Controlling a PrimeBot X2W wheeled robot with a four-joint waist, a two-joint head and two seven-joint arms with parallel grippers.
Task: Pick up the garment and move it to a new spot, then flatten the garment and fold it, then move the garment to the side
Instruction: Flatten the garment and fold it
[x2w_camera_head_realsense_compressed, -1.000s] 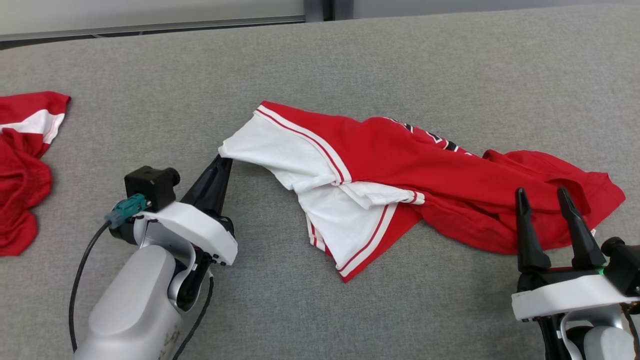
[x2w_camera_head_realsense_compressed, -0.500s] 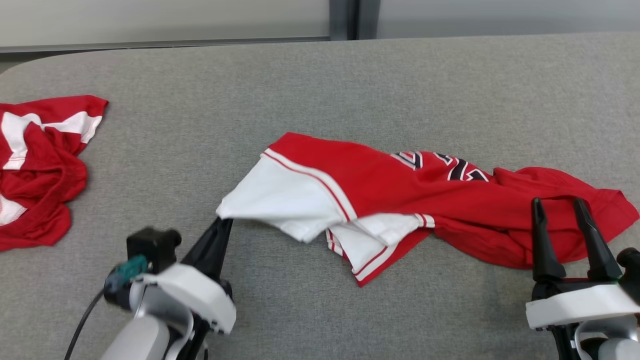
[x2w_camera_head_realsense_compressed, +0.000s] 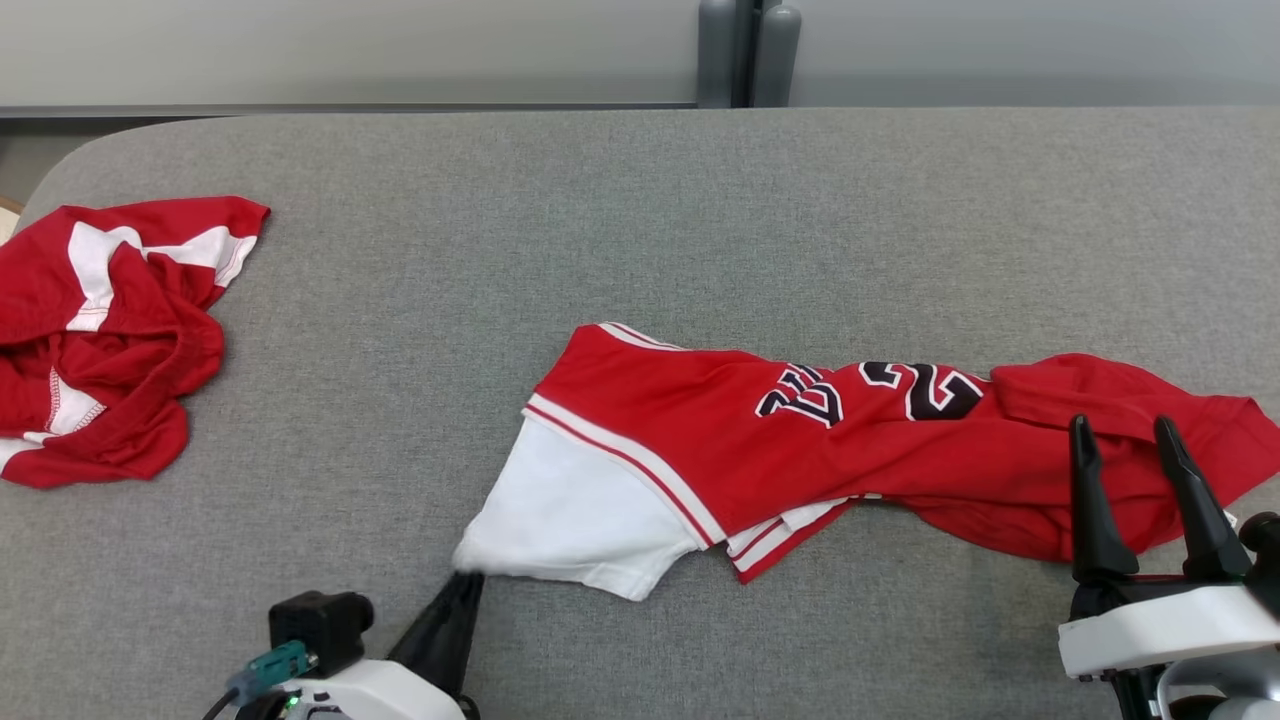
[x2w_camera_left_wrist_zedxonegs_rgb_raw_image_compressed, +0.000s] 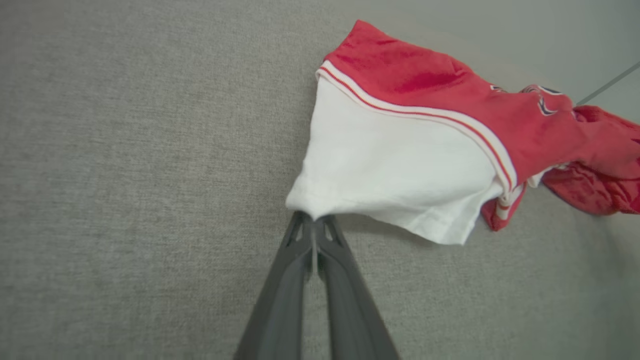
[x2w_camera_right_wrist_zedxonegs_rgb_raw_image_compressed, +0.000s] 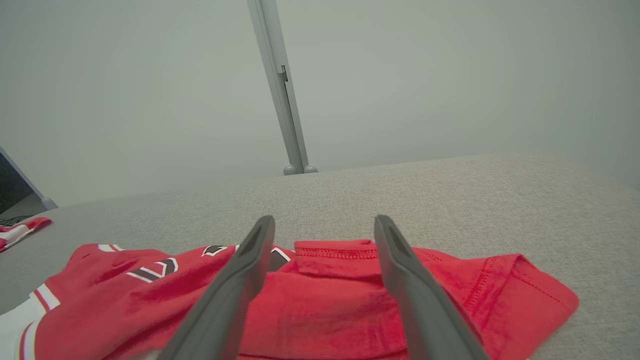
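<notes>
One grey table: far edge runs along the top of the frame, wide bare room upper centre and upper right. Two red-and-white garments: task garment stretched from lower centre to the right edge; second garment crumpled at the left edge, well apart. Two grippers: left gripper, bottom left-centre, pinching the task garment's white corner; right gripper, lower right, fingers spread over the red end.

Bright, even, diffuse light falls across the scene. A soft shadow lies under the garment, just right of the left gripper; beyond the right gripper the wall looks hazy and washed-out.
</notes>
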